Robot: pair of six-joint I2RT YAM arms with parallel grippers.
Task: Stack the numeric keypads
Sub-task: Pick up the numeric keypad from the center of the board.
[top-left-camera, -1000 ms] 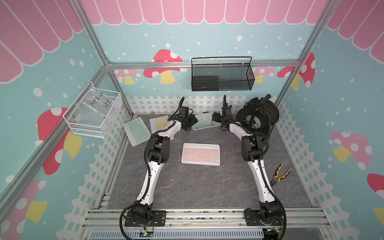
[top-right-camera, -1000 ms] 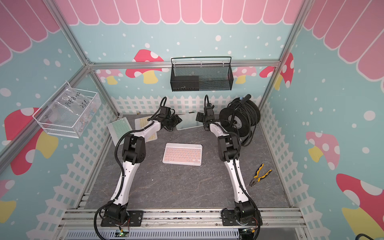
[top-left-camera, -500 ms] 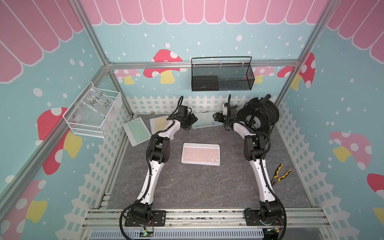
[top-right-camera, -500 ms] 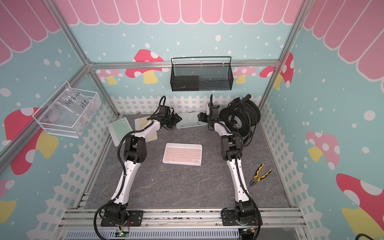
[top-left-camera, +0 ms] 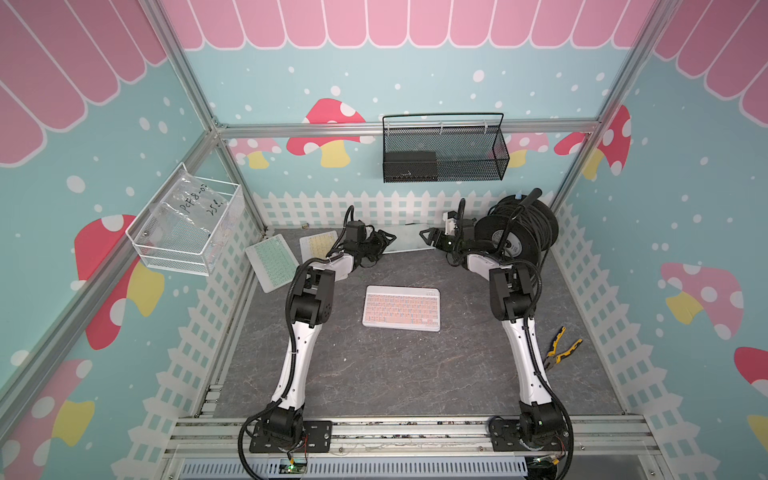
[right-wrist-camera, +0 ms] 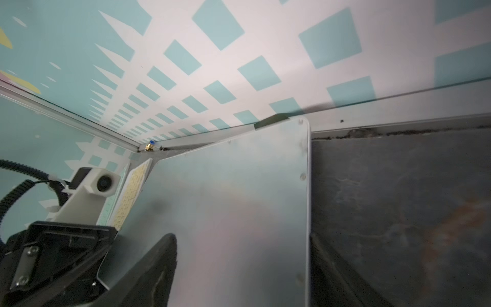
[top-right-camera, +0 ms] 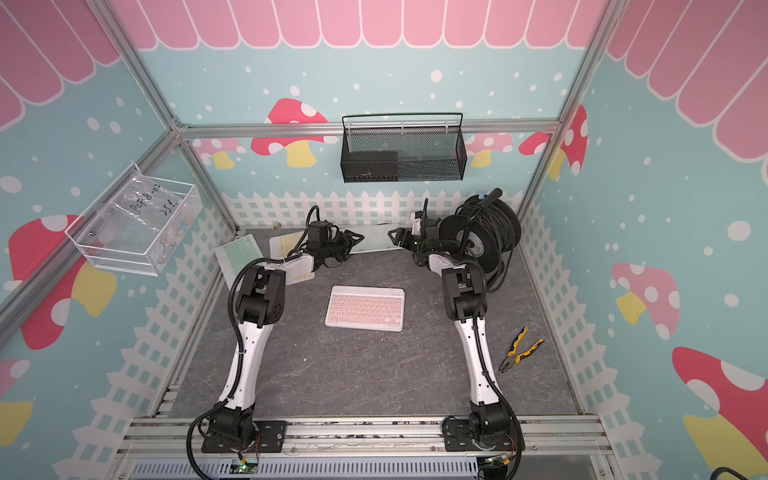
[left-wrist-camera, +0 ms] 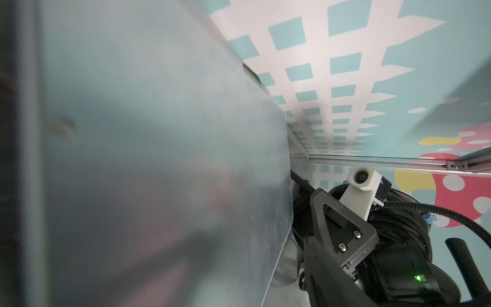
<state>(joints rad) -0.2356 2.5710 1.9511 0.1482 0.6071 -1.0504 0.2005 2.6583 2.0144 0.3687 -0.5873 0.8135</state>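
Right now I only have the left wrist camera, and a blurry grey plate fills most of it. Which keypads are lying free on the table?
Observer: A pink-keyed keypad lies face up, alone, in the middle of the table.
Operator: Okay, anything over on the left side?
Observer: A mint green keypad sits at the table's far left edge. A yellow keypad is beside it, partly hidden by the left arm.
Operator: And any clutter on the right?
Observer: Yellow-handled pliers lie near the table's right edge, clear of the keypads.
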